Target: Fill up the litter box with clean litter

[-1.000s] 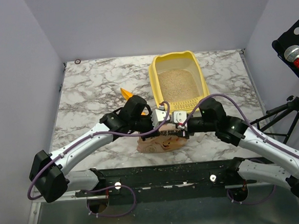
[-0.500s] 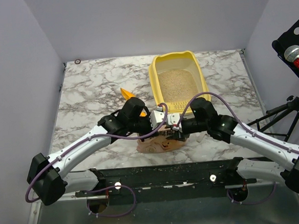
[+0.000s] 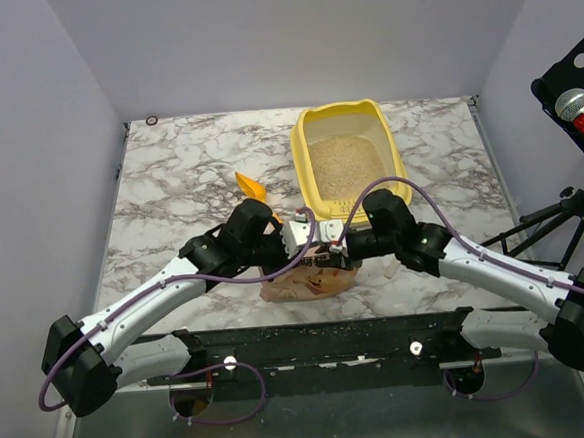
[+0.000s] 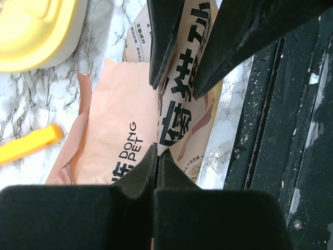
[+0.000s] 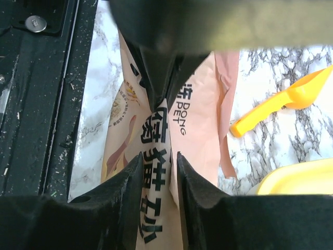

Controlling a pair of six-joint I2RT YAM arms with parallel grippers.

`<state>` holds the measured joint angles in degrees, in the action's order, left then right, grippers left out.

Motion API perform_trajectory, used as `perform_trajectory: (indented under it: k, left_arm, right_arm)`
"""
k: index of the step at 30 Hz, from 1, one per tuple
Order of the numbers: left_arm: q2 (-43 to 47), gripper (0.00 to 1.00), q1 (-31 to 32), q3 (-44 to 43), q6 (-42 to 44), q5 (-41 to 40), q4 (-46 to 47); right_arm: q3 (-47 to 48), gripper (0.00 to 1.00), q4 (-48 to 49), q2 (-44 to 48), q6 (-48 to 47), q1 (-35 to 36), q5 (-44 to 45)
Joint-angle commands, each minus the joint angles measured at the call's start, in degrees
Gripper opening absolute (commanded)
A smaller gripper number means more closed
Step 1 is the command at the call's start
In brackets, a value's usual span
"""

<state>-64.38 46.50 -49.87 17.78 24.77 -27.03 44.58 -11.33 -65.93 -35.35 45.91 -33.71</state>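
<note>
The yellow litter box [image 3: 396,152] stands at the back right of the marble table, with beige clean litter [image 3: 346,165] in it. A pinkish-tan bag [image 3: 306,281] with dark print lies at the near edge. My left gripper [image 4: 156,154] is shut on a raised fold of the bag [image 4: 117,130]. Facing it, my right gripper [image 5: 157,159] straddles the same ridge of the bag [image 5: 200,130], its fingers [image 5: 130,174] pressed in on both sides. In the top view the two grippers meet over the bag, left gripper [image 3: 300,240] beside right gripper [image 3: 328,249].
An orange scoop [image 3: 252,187] lies on the table left of the litter box, close behind the left arm. The black base rail [image 3: 321,342] runs along the near edge just in front of the bag. A microphone stand [image 3: 575,109] is off the table at right.
My right gripper has moved left along the bag toward the left gripper and its jaws have narrowed around the fold. The left arm shifted slightly left, and the bag is more bunched.
</note>
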Motion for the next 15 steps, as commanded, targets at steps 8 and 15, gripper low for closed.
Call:
perform_trajectory:
  k: [8, 15]
  left_arm:
    - [6.46, 0.00, -0.09, 0.47, 0.24, 2.65, 6.11]
    - [7.60, 0.00, -0.27, 1.00, 0.24, 2.74, 6.55]
  right_arm:
    - [-1.07, 0.47, -12.40, -5.79, 1.69, -1.61, 9.45]
    - [-0.90, 0.47, -14.50, -6.05, 1.96, -3.10, 10.60]
